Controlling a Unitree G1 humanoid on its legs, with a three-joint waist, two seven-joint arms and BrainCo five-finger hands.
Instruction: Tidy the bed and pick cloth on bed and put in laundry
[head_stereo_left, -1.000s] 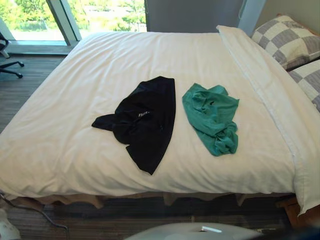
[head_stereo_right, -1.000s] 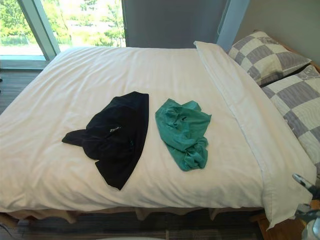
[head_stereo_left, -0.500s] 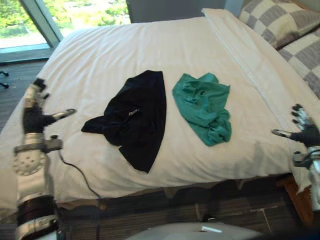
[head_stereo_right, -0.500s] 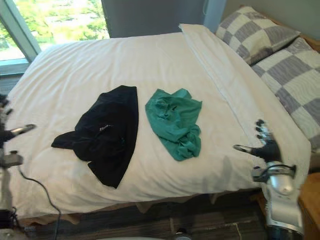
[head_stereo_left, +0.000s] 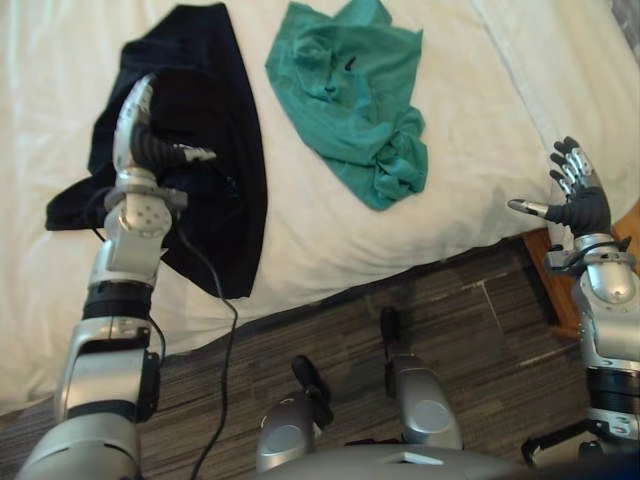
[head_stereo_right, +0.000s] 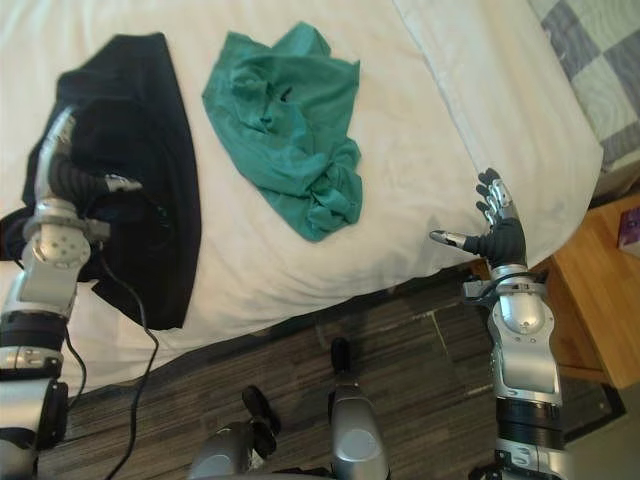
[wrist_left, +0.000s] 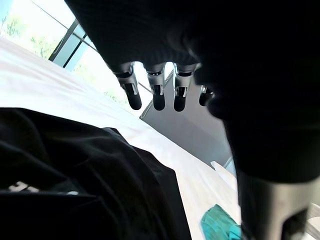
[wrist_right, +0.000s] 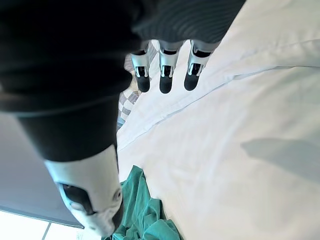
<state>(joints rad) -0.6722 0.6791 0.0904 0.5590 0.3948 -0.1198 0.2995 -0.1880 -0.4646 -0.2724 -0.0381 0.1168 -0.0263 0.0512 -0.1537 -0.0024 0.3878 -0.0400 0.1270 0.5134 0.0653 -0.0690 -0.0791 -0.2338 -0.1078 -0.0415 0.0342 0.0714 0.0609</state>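
Note:
A black garment (head_stereo_left: 215, 130) lies spread on the white duvet (head_stereo_left: 300, 225), with a crumpled green garment (head_stereo_left: 355, 95) to its right. My left hand (head_stereo_left: 140, 140) hovers open over the black garment (wrist_left: 90, 190), fingers (wrist_left: 157, 92) straight and thumb out, holding nothing. My right hand (head_stereo_right: 497, 232) is raised open past the bed's near right corner, fingers (wrist_right: 165, 75) spread, above the duvet's edge. The green garment (wrist_right: 145, 215) lies beyond it.
The bed's near edge runs across the view, with dark wood floor (head_stereo_left: 440, 320) below it. A wooden bedside table (head_stereo_right: 600, 290) stands right of my right hand. Checked pillows (head_stereo_right: 590, 50) lie at the head of the bed.
The camera has tipped down and moved closer to the bed. My left hand has moved from the bed's left side to over the black garment. The right hand stays near the right corner.

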